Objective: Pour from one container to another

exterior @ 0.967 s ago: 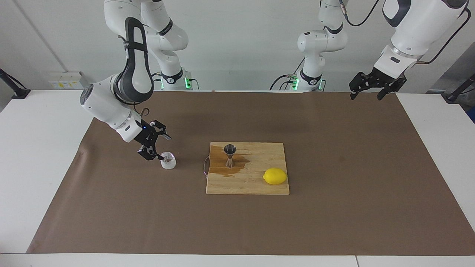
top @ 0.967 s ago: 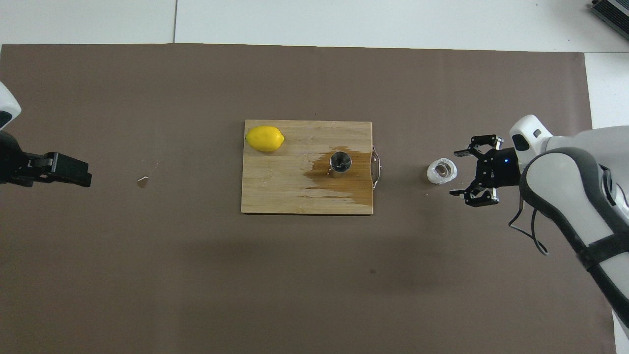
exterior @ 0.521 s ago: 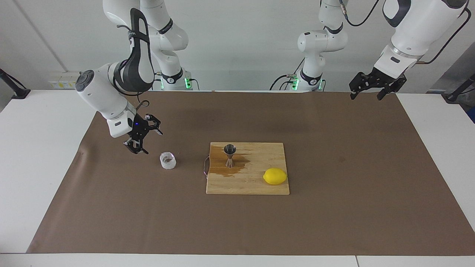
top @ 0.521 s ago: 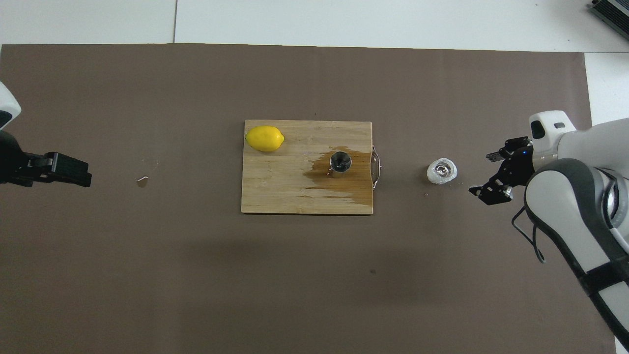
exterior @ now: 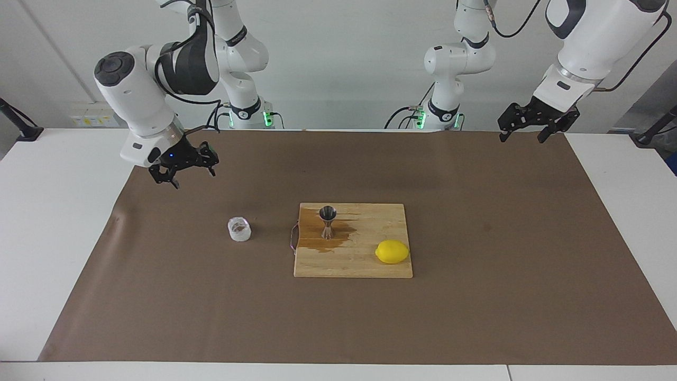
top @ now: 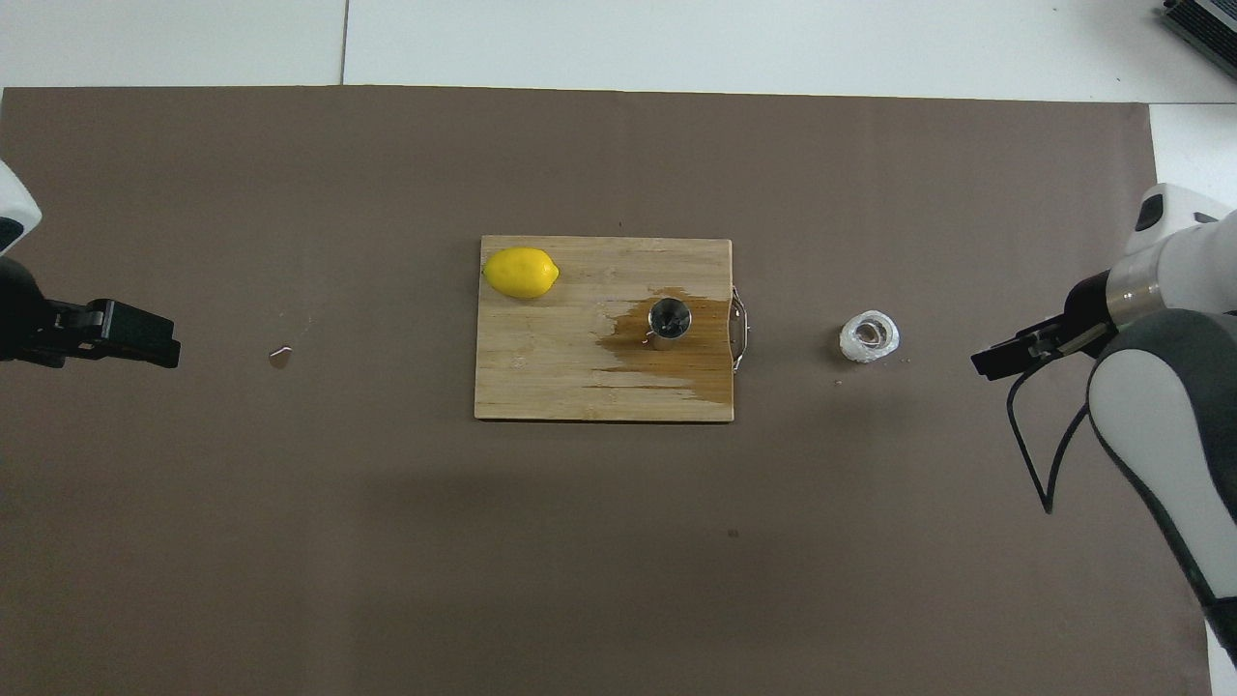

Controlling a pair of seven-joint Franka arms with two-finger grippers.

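Observation:
The clear textured cup point(exterior: 239, 229) point(top: 869, 336) stands upright on the brown mat, between the cutting board and the right arm's end of the table, with a little brown liquid in it. The steel jigger point(exterior: 327, 222) point(top: 669, 321) stands upright on the wooden cutting board point(exterior: 365, 267) point(top: 541, 382), in a brown puddle. My right gripper point(exterior: 191, 177) point(top: 1005, 358) hangs open and empty in the air over the mat, well apart from the cup. My left gripper point(exterior: 521, 138) point(top: 145, 340) waits open and empty, raised over the mat's edge at the left arm's end.
A yellow lemon point(exterior: 392, 251) point(top: 521, 273) lies on the board's corner farthest from the robots, toward the left arm's end. A small droplet point(top: 280, 357) sits on the mat near the left arm's end. The brown mat point(exterior: 476, 317) covers most of the white table.
My right gripper, open beside the cup a second ago, has risen and drawn back toward the right arm's end. The cup stays standing on the mat. The left arm has not moved.

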